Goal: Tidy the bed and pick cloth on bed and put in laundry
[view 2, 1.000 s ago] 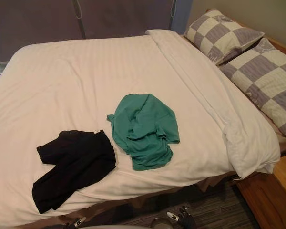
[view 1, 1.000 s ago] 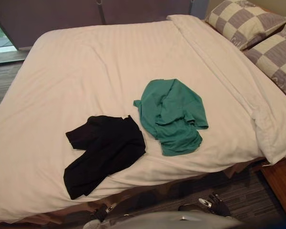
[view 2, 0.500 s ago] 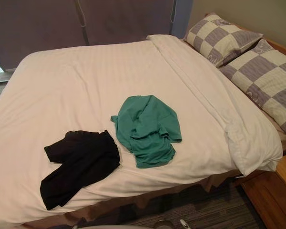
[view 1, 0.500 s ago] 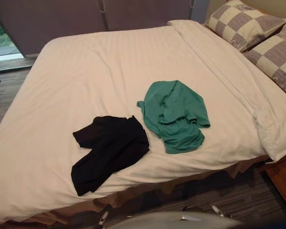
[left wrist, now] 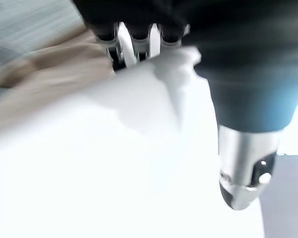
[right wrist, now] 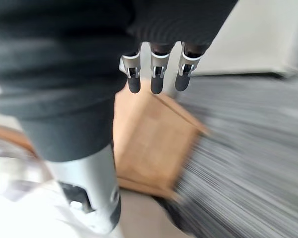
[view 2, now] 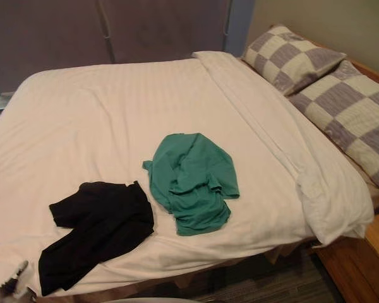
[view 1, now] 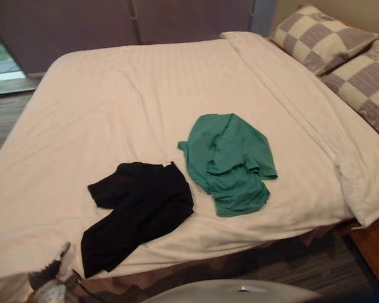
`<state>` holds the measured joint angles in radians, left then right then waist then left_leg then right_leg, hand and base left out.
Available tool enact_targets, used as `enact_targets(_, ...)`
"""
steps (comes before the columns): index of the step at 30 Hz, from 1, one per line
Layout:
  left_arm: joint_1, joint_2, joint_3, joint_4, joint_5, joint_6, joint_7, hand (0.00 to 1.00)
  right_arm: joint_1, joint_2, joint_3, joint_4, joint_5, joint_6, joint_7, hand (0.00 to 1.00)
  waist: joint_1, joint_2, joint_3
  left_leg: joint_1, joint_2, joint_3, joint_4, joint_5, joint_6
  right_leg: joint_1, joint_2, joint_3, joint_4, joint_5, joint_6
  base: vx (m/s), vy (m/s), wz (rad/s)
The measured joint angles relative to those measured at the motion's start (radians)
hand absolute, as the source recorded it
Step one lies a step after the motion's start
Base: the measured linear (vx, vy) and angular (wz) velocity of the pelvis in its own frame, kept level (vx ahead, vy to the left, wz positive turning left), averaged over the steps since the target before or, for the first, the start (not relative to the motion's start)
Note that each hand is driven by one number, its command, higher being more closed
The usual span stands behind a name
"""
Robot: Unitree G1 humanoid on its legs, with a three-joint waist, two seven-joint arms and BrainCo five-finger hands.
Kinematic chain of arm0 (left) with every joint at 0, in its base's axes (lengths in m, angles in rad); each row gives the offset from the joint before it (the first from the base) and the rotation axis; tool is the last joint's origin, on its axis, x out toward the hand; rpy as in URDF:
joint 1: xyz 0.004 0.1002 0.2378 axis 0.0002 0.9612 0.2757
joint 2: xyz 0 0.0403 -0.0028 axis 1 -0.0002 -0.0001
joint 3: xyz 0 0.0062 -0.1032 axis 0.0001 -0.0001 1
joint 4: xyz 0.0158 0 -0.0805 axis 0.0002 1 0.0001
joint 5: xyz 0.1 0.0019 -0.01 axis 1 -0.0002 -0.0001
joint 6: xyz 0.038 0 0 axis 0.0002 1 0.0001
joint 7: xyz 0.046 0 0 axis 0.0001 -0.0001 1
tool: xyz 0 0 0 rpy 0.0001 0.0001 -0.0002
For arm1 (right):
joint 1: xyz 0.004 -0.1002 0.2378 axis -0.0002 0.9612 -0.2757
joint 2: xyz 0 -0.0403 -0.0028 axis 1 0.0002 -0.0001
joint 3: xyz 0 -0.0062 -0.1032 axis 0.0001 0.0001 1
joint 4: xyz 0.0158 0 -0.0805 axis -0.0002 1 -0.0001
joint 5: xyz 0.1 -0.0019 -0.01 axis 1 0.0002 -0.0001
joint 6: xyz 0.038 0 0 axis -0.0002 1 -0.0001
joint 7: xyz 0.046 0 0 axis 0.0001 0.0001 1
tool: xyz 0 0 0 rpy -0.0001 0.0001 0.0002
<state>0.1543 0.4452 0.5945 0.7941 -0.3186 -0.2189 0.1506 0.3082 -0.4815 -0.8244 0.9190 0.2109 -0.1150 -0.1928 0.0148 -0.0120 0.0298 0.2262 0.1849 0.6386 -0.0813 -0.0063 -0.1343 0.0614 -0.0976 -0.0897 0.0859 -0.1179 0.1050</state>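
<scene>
Open duvet (view 1: 120,95) around shirt (view 1: 230,161), black garment (view 1: 139,205)

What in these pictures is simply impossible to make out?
Left hand: blurred and cut by the left eye view's lower edge; in the left wrist view, glare off the white duvet hides whether it grips anything.
Black garment: crumpled on itself, so its kind is unclear.
Nearer checked pillow: cut off by the eye views' right edge.
Wooden object past the right hand: motion blur in the right wrist view hides what it is.
</scene>
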Motion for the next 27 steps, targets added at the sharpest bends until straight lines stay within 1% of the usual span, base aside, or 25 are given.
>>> enact_targets(1,-0.002,0.073,-0.021,-0.028,0.028,-0.001,0.001,0.0,-0.005,-0.037,-0.007,-0.021,-0.028,-0.02,0.007,0.0,0.0,-0.007,-0.005,-0.001,0.002,-0.006,0.001,0.0,0.0,0.002,0.002,-0.002,0.0,-0.001,-0.002,-0.02,-0.025,0.09)
enact_targets(2,-0.021,0.163,-0.065,-0.057,0.041,-0.003,0.0,0.0,-0.011,-0.083,-0.012,-0.05,-0.068,-0.052,0.021,0.0,-0.001,-0.018,-0.012,-0.005,0.002,-0.018,0.001,0.0,0.0,0.001,0.004,-0.003,0.0,-0.001,-0.002,-0.05,-0.023,0.11)
enact_targets(3,-0.051,0.246,-0.129,-0.064,0.096,-0.058,0.002,0.0,-0.02,-0.133,-0.002,-0.086,-0.124,-0.086,0.034,0.0,-0.008,-0.021,-0.024,-0.019,0.001,-0.028,0.001,0.001,0.001,-0.005,0.003,-0.004,-0.004,0.001,-0.002,-0.03,-0.01,0.11)
enact_targets(5,-0.059,0.278,-0.184,-0.107,0.172,-0.146,0.019,0.0,-0.021,-0.159,0.042,-0.158,-0.157,-0.102,0.035,0.0,-0.022,-0.032,-0.043,-0.03,-0.003,-0.043,0.003,0.002,0.003,-0.01,0.002,-0.004,-0.01,0.004,-0.001,0.01,0.013,0.09)
enact_targets(6,-0.066,0.281,-0.229,-0.204,0.214,-0.181,0.022,0.0,-0.022,-0.17,0.088,-0.255,-0.182,-0.099,0.035,0.0,-0.03,-0.043,-0.052,-0.034,-0.007,-0.044,0.005,0.003,0.005,-0.015,-0.001,-0.001,-0.011,0.007,0.0,0.0,0.0,0.0)
enact_targets(7,-0.071,0.281,-0.242,-0.223,0.218,-0.184,0.018,0.0,-0.023,-0.172,0.097,-0.276,-0.189,-0.098,0.036,0.0,-0.032,-0.046,-0.054,-0.034,-0.008,-0.044,0.006,0.003,0.006,-0.015,-0.002,-0.001,-0.011,0.008,0.001,0.0,0.031,-0.03)
enact_targets(8,-0.109,0.279,-0.283,-0.271,0.22,-0.182,-0.017,0.0,-0.036,-0.187,0.146,-0.341,-0.205,-0.077,0.051,0.0,-0.04,-0.05,-0.057,-0.036,-0.01,-0.045,0.012,0.0,0.011,-0.013,-0.006,0.001,-0.012,0.009,0.003,-0.02,0.028,-0.03)
enact_targets(9,-0.147,0.275,-0.332,-0.281,0.222,-0.175,-0.068,0.0,-0.059,-0.214,0.213,-0.377,-0.23,-0.059,0.075,0.0,-0.056,-0.049,-0.059,-0.035,-0.014,-0.045,0.016,-0.003,0.016,-0.012,-0.01,0.007,-0.014,0.012,0.006,-0.02,0.034,-0.05)
enact_targets(10,-0.162,0.27,-0.357,-0.286,0.219,-0.157,-0.104,0.0,-0.072,-0.221,0.242,-0.393,-0.235,-0.052,0.084,0.0,-0.063,-0.048,-0.06,-0.035,-0.016,-0.044,0.016,-0.003,0.017,-0.012,-0.011,0.01,-0.017,0.015,0.007,-0.03,0.033,-0.11)
enact_targets(11,-0.18,0.261,-0.39,-0.306,0.221,-0.104,-0.176,0.0,-0.085,-0.225,0.282,-0.421,-0.236,-0.043,0.101,0.0,-0.074,-0.043,-0.057,-0.035,-0.018,-0.041,0.016,-0.004,0.018,-0.015,-0.011,0.019,-0.02,0.019,0.009,-0.02,0.024,-0.13)
enact_targets(12,-0.179,0.254,-0.397,-0.311,0.222,-0.074,-0.236,0.0,-0.095,-0.225,0.295,-0.432,-0.237,-0.04,0.116,0.0,-0.083,-0.036,-0.053,-0.034,-0.019,-0.041,0.016,-0.005,0.02,-0.015,-0.011,0.024,-0.022,0.021,0.01,-0.01,0.017,-0.13)
enact_targets(13,-0.179,0.253,-0.397,-0.311,0.22,-0.057,-0.263,0.0,-0.097,-0.228,0.294,-0.43,-0.237,-0.037,0.121,0.0,-0.087,-0.032,-0.051,-0.033,-0.02,-0.041,0.016,-0.006,0.02,-0.016,-0.011,0.026,-0.022,0.021,0.01,0.01,0.006,-0.13)
enact_targets(15,-0.179,0.267,-0.376,-0.311,0.181,0.004,-0.382,0.0,-0.088,-0.253,0.291,-0.425,-0.269,-0.015,0.141,0.0,-0.105,-0.019,-0.044,-0.032,-0.023,-0.041,0.015,-0.009,0.023,-0.016,-0.011,0.039,-0.021,0.024,0.012,0.02,0.004,-0.16)
enact_targets(16,-0.181,0.279,-0.371,-0.311,0.175,0.018,-0.422,0.0,-0.089,-0.258,0.292,-0.425,-0.28,-0.015,0.148,0.0,-0.109,-0.013,-0.041,-0.031,-0.024,-0.041,0.015,-0.009,0.024,-0.017,-0.011,0.044,-0.021,0.025,0.013,0.01,0.007,-0.17)
enact_targets(17,-0.184,0.301,-0.366,-0.31,0.163,0.031,-0.481,0.0,-0.091,-0.267,0.293,-0.425,-0.295,-0.011,0.155,0.0,-0.111,-0.002,-0.038,-0.027,-0.025,-0.041,0.015,-0.011,0.027,-0.018,-0.011,0.051,-0.02,0.027,0.013,0.01,0.007,-0.18)
enact_targets(19,-0.186,0.344,-0.338,-0.311,0.119,0.051,-0.589,0.0,-0.107,-0.279,0.294,-0.425,-0.303,-0.01,0.175,0.0,-0.111,0.02,-0.038,-0.018,-0.028,-0.043,0.015,-0.015,0.03,-0.015,-0.012,0.068,-0.017,0.027,0.013,0.0,0.008,-0.24)
enact_targets(20,-0.187,0.362,-0.316,-0.311,0.083,0.064,-0.627,0.0,-0.114,-0.279,0.294,-0.425,-0.305,-0.009,0.188,0.0,-0.111,0.028,-0.042,-0.016,-0.028,-0.044,0.015,-0.021,0.032,-0.015,-0.012,0.074,-0.017,0.027,0.013,-0.01,0.01,-0.16)
enact_targets(21,-0.187,0.366,-0.306,-0.311,0.064,0.068,-0.636,0.0,-0.114,-0.279,0.294,-0.425,-0.307,-0.009,0.191,0.0,-0.111,0.029,-0.043,-0.016,-0.028,-0.044,0.015,-0.022,0.032,-0.015,-0.012,0.074,-0.017,0.027,0.013,0.0,0.015,-0.05)
enact_targets(22,-0.188,0.371,-0.287,-0.31,0.052,0.074,-0.654,0.0,-0.114,-0.279,0.297,-0.425,-0.314,-0.009,0.195,0.0,-0.111,0.04,-0.048,-0.014,-0.03,-0.046,0.015,-0.023,0.032,-0.014,-0.013,0.074,-0.015,0.027,0.013,0.0,0.0,0.0)
enact_targets(24,-0.188,0.381,-0.279,-0.303,0.054,0.077,-0.655,0.0,-0.115,-0.279,0.314,-0.425,-0.314,-0.008,0.198,0.0,-0.111,0.034,-0.044,-0.013,-0.031,-0.047,0.015,-0.023,0.032,-0.013,-0.015,0.074,-0.012,0.027,0.013,-0.02,0.003,0.01)
enact_targets(25,-0.188,0.389,-0.279,-0.297,0.055,0.076,-0.657,0.0,-0.117,-0.278,0.332,-0.425,-0.314,-0.008,0.198,0.0,-0.11,0.039,-0.046,-0.008,-0.031,-0.048,0.016,-0.023,0.032,-0.009,-0.015,0.074,-0.01,0.027,0.013,-0.05,-0.002,0.02)
enact_targets(26,-0.188,0.394,-0.279,-0.292,0.056,0.074,-0.669,0.0,-0.117,-0.277,0.359,-0.425,-0.315,-0.001,0.195,0.0,-0.11,0.029,-0.038,-0.004,-0.031,-0.048,0.015,-0.023,0.032,-0.006,-0.015,0.074,-0.009,0.026,0.013,-0.07,-0.005,0.03)
enact_targets(27,-0.187,0.394,-0.283,-0.285,0.056,0.067,-0.693,0.0,-0.12,-0.271,0.387,-0.425,-0.315,0.012,0.191,0.0,-0.107,0.029,-0.038,0.001,-0.03,-0.05,0.015,-0.026,0.029,-0.001,-0.015,0.074,-0.009,0.026,0.013,-0.06,-0.003,0.02)
